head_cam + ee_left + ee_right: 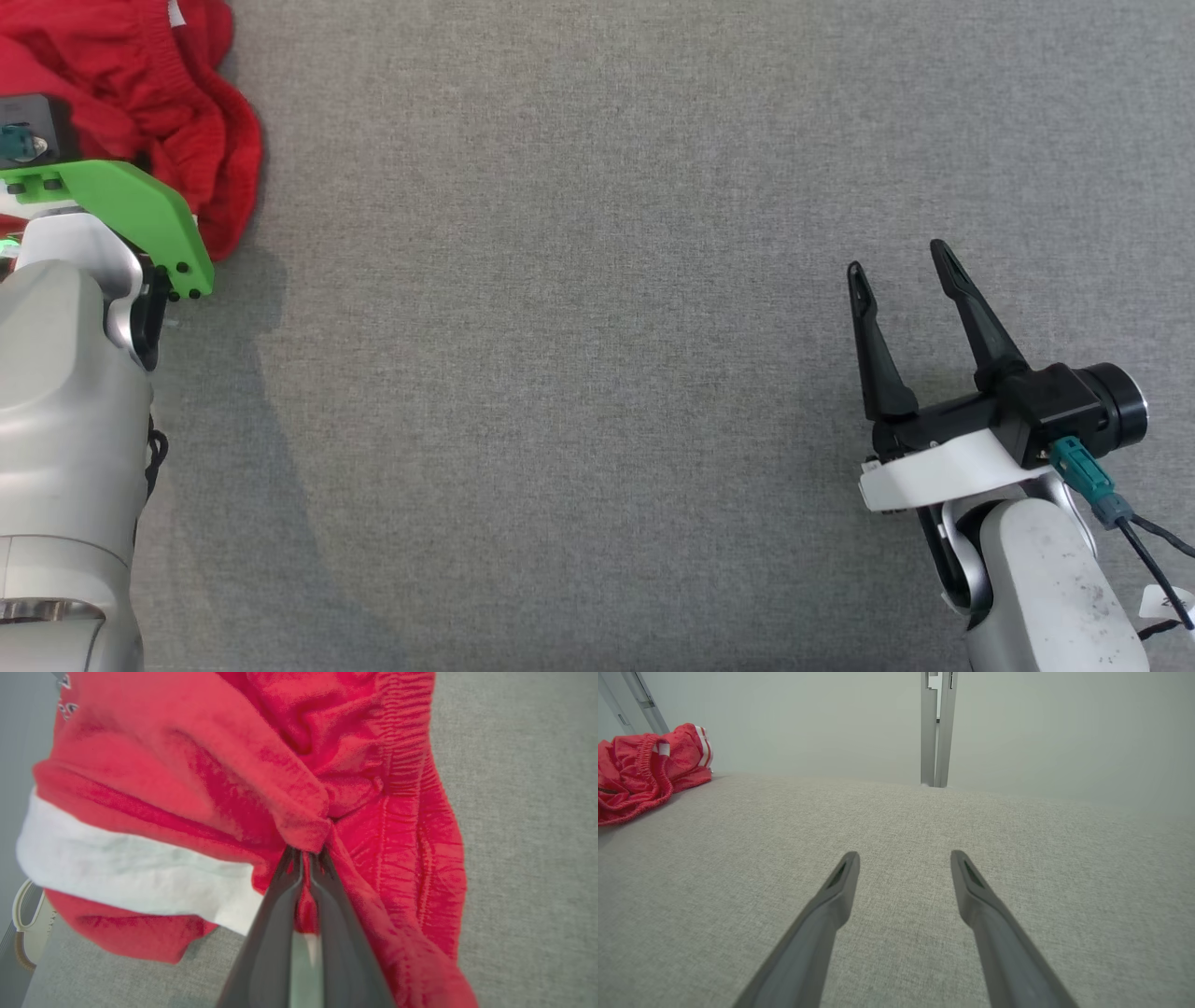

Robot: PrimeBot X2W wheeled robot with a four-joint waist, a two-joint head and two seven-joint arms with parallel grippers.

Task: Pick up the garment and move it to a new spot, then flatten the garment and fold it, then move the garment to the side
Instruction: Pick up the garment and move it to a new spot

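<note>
Here, a crumpled red garment [140,93] lies bunched at the far left corner of a grey fabric-covered surface [597,373], seen from the head camera looking down. The robot's pale left forearm [65,420] rises along the left edge, and a bright green bracket [121,201] at its wrist overlaps the near side of the garment. In the left wrist view, the left gripper [306,851] has its two dark fingers pressed almost together, pinching a fold of the red cloth between their tips. Around that pinch the garment shows a broad white band [117,858] on one side and a gathered elastic waistband [402,812] on the other, with the cloth resting on the grey surface. The right gripper [896,261] sits well apart from the garment, at the lower right of the head view, its fingers spread wide with nothing between them. The right wrist view shows those spread fingers low over the bare grey surface, and the red garment heaped far off at the upper left. A grey metal post [937,728] stands upright beyond the far edge of the surface, against a plain pale wall.
</note>
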